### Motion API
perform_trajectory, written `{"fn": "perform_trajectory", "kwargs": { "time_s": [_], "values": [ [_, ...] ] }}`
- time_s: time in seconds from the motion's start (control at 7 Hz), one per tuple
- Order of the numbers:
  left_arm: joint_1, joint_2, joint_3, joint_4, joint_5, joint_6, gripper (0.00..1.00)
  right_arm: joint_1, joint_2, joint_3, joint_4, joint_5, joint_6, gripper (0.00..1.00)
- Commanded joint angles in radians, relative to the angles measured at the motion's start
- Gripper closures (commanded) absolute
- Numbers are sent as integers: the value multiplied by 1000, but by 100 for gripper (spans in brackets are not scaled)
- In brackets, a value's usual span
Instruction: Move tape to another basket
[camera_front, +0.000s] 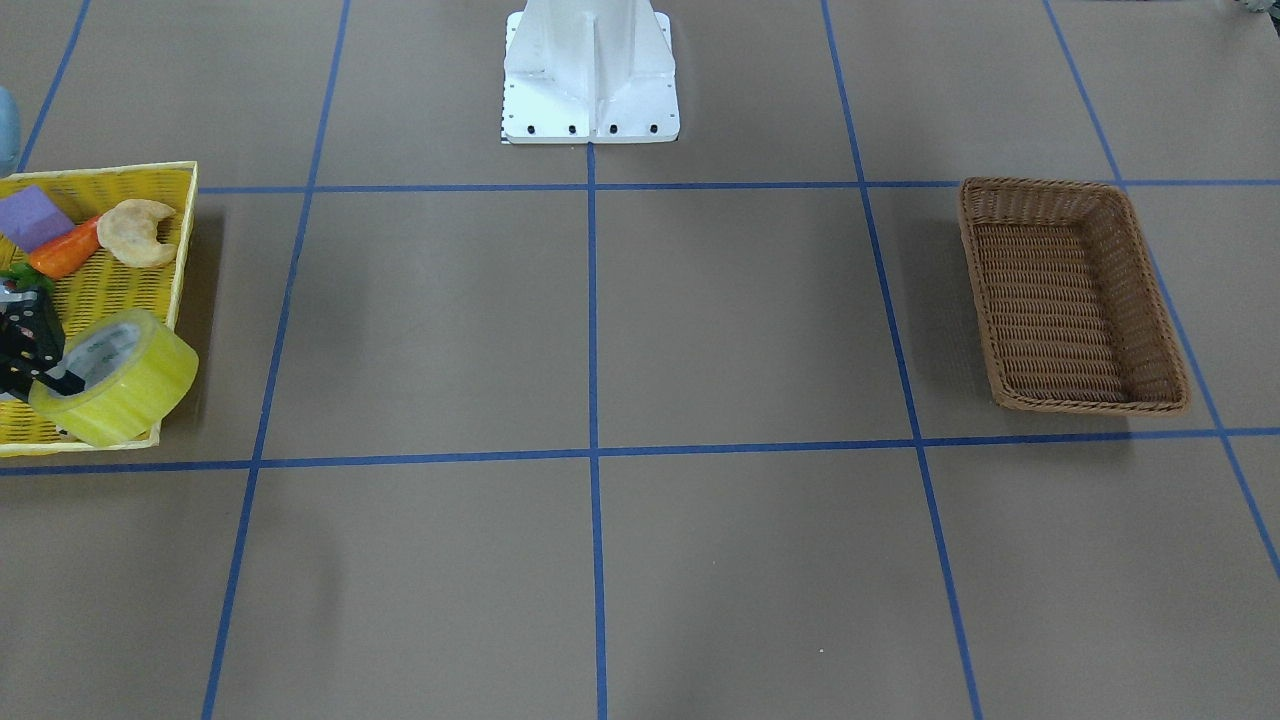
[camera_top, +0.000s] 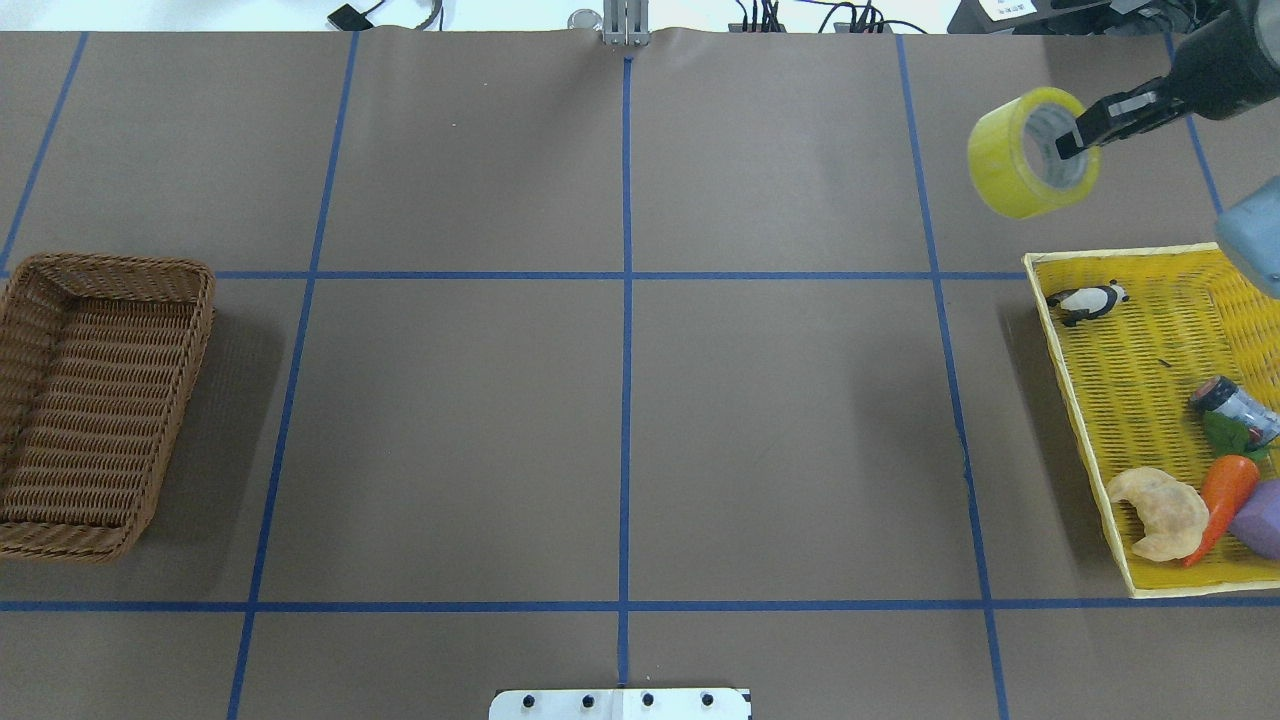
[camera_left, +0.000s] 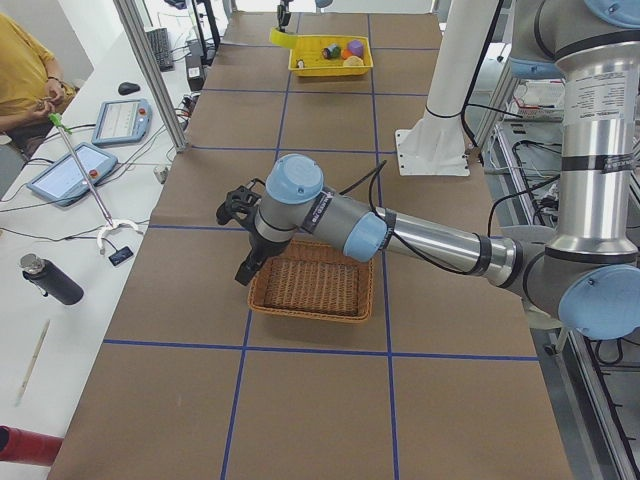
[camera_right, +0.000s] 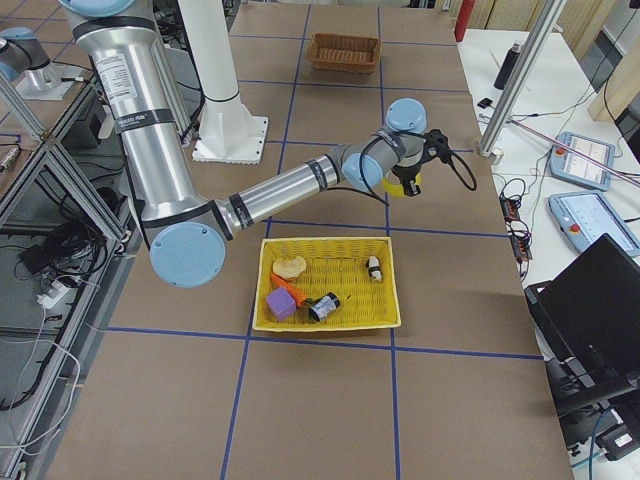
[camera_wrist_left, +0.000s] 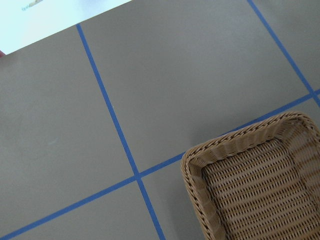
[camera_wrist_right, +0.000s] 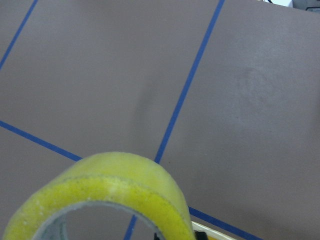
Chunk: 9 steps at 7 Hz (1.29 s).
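**Overhead view** — the tape is held aloft beyond the yellow basket, well apart from the basket across the counter. The carry is best flown high and level, and the roll released only once it is low over the wicker floor.

**Front view** — the right jaws are clamped on the roll's wall, one finger inside the core, and the roll hangs outboard of them.

**Left side view** — the left jaws are near the basket; whether they are apart or together cannot be told.

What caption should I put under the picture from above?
The right gripper holds the tape up outside the yellow basket; the brown basket sits empty at the other end of the table.
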Motion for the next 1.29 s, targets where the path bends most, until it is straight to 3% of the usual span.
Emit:
{"fn": "perform_trajectory", "kwargs": {
  "time_s": [0.0,0.29,0.43,0.71,0.86,1.14],
  "values": [
    [98,-76,-1,-130,-52,-234,2,-78,83,43,1,-53,189,100],
    [176,-154,-1,-153,-147,-323,2,-164,115,122,2,-134,379,100],
    [207,-206,-1,-181,-150,-420,2,-231,149,138,24,-210,484,100],
    [326,-310,7,-323,-150,-725,2,-398,174,126,183,-422,609,100],
    [392,-332,8,-386,-150,-805,2,-441,187,124,211,-474,628,100],
    [481,-486,68,-413,-147,-934,2,-520,274,66,251,-608,654,100]
  ]
}}
